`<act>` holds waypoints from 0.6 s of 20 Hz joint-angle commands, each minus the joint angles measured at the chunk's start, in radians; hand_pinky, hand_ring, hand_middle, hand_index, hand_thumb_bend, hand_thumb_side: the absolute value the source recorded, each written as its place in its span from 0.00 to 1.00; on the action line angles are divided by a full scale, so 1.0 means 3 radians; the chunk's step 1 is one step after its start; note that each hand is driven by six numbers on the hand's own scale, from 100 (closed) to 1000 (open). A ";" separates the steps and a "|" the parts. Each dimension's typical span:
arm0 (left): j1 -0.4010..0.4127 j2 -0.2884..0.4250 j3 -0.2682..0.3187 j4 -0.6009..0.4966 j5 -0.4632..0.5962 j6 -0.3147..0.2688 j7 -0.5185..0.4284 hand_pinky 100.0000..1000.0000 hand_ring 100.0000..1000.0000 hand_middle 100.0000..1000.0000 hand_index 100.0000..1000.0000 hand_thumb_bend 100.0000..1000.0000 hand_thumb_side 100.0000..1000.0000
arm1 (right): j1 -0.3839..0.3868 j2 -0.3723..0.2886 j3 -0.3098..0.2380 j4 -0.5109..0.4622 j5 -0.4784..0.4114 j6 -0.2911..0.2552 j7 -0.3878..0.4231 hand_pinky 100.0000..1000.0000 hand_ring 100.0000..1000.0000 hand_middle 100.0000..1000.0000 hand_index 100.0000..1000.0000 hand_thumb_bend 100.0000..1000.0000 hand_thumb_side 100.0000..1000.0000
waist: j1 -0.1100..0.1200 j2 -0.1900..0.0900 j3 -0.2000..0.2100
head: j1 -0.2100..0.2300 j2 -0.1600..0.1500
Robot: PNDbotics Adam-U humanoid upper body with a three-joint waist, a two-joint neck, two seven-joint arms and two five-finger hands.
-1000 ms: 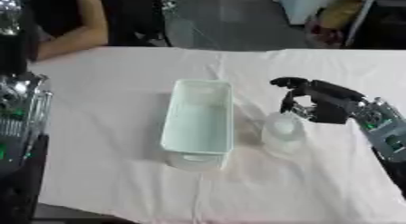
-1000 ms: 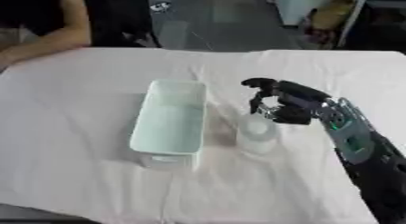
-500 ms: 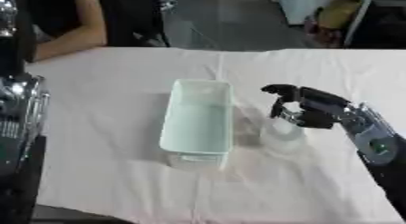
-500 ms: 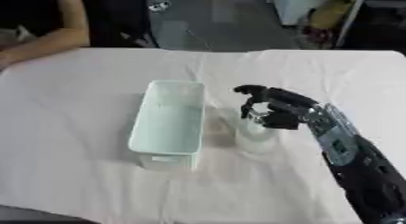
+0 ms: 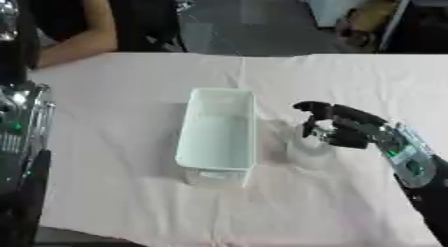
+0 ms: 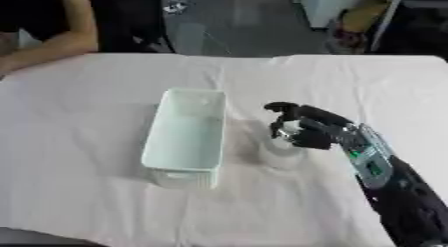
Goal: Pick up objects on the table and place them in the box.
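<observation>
Pale tablecloth (image 5: 131, 191) bears a clear, blurry object (image 5: 302, 150) under the curled, ungrasping right hand (image 5: 346, 128).

Black robot hand (image 6: 308, 128), silver forearm with green marks

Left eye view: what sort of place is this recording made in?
Probably a lab or workshop test station: a table under a plain pale cloth, one box set out for the right hand, a dark bare floor beyond.

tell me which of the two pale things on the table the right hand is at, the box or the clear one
The clear one: the small see-through object right of the box. The right hand is curled over its top; the box stands apart, untouched.
</observation>
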 commanded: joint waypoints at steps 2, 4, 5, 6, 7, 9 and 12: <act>-0.0050 0.0029 0.0012 -0.0047 0.0008 -0.0004 -0.0005 0.47 0.55 0.63 0.75 0.00 0.75 | -0.0023 -0.0060 -0.0078 0.0078 0.0046 -0.0025 -0.0102 1.00 1.00 1.00 0.58 0.00 1.00 | 0.0007 -0.0025 -0.0007 | -0.0042 -0.0045; -0.0052 0.0029 0.0010 -0.0047 0.0008 -0.0008 -0.0006 0.47 0.55 0.63 0.75 0.00 0.75 | -0.0021 -0.0060 -0.0083 0.0102 0.0058 -0.0039 -0.0124 1.00 1.00 1.00 0.58 0.00 1.00 | 0.0007 -0.0025 -0.0006 | -0.0045 -0.0049; -0.0052 0.0029 0.0010 -0.0047 0.0008 -0.0008 -0.0007 0.47 0.55 0.63 0.75 0.00 0.75 | -0.0020 -0.0059 -0.0081 0.0110 0.0064 -0.0046 -0.0128 1.00 1.00 1.00 0.58 0.00 1.00 | 0.0007 -0.0025 -0.0005 | -0.0048 -0.0050; -0.0052 0.0028 0.0009 -0.0047 0.0007 -0.0009 -0.0007 0.47 0.55 0.63 0.75 0.00 0.75 | -0.0019 -0.0058 -0.0079 0.0117 0.0069 -0.0054 -0.0130 1.00 1.00 1.00 0.58 0.00 1.00 | 0.0007 -0.0025 -0.0004 | -0.0050 -0.0051; -0.0053 0.0026 0.0009 -0.0047 0.0007 -0.0009 -0.0007 0.47 0.55 0.63 0.75 0.00 0.75 | -0.0018 -0.0055 -0.0071 0.0121 0.0076 -0.0062 -0.0126 1.00 1.00 1.00 0.58 0.00 1.00 | 0.0006 -0.0025 -0.0003 | -0.0051 -0.0053; -0.0054 0.0024 0.0009 -0.0047 0.0003 -0.0011 -0.0008 0.47 0.55 0.63 0.75 0.00 0.75 | -0.0020 -0.0045 -0.0054 0.0125 0.0088 -0.0081 -0.0113 1.00 1.00 1.00 0.58 0.00 1.00 | 0.0006 -0.0026 0.0000 | -0.0053 -0.0057; -0.0056 0.0021 0.0006 -0.0047 0.0001 -0.0011 -0.0010 0.47 0.55 0.63 0.75 0.00 0.75 | -0.0030 -0.0034 -0.0019 0.0116 0.0120 -0.0115 -0.0080 1.00 1.00 1.00 0.59 0.00 1.00 | 0.0006 -0.0027 0.0004 | -0.0056 -0.0061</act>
